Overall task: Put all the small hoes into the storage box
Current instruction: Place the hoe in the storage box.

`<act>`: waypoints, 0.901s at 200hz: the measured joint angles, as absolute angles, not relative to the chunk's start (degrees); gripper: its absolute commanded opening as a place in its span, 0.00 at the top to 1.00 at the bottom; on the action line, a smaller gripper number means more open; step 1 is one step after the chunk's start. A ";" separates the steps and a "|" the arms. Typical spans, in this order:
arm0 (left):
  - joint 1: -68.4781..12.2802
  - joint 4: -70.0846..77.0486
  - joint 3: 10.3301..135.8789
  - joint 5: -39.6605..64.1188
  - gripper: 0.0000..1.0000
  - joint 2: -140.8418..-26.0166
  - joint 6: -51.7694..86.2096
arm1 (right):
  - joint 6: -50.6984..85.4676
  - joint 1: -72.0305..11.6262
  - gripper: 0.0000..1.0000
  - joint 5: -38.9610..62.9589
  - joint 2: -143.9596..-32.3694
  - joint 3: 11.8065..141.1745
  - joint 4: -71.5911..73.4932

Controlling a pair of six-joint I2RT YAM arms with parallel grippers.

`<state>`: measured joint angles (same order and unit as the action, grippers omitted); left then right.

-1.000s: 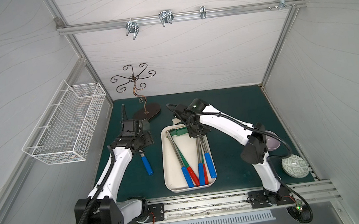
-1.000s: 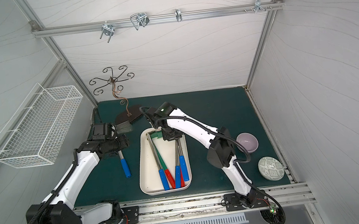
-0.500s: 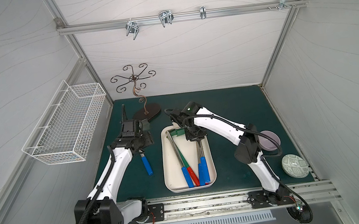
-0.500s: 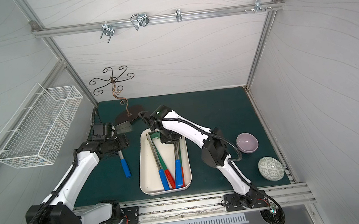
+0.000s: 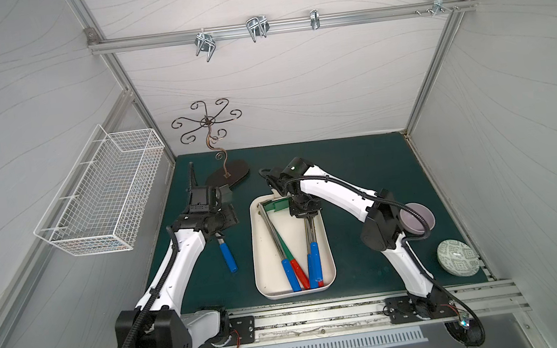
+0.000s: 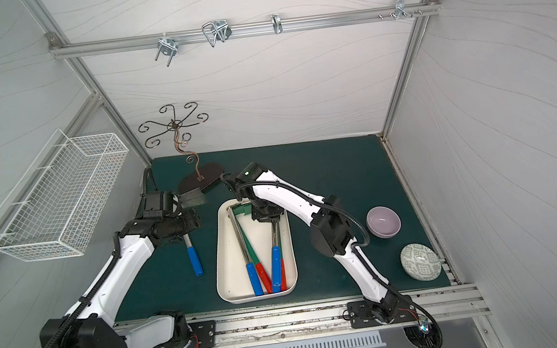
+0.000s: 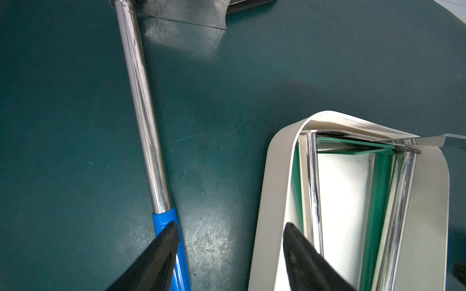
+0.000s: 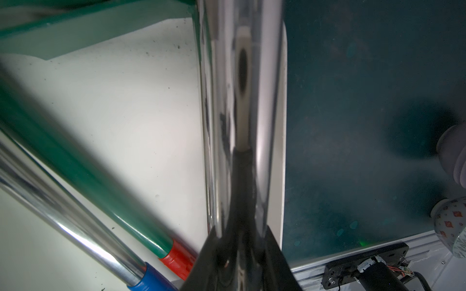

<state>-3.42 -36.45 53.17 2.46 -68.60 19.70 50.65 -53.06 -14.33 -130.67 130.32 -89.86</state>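
Note:
The cream-white storage box lies mid-mat and holds several hoes. My right gripper reaches into its far end, shut on the chrome shaft of a blue-handled hoe. That hoe's handle sits among the other handles at the near end. Another blue-handled hoe lies on the mat left of the box. My left gripper hovers open between this hoe and the box rim, holding nothing.
A white wire basket hangs on the left wall. A dark metal stand with curled hooks is at the back left. A lilac bowl and a patterned dish sit at the right. Hooks hang from the rail.
My right gripper has lowered its hoe a little, deeper into the box, so the blue handle now lies close beside the others. The left arm has stayed put.

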 measured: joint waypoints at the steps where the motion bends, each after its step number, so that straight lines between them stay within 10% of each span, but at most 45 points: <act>1: -3.42 -36.45 53.17 2.46 0.32 -68.60 19.70 | 50.68 -53.06 1.00 -14.35 -130.67 130.32 -89.86; 180: -3.40 -36.47 53.17 2.59 0.32 -68.60 19.73 | 54.50 -53.06 1.00 -15.00 -130.65 126.32 -86.32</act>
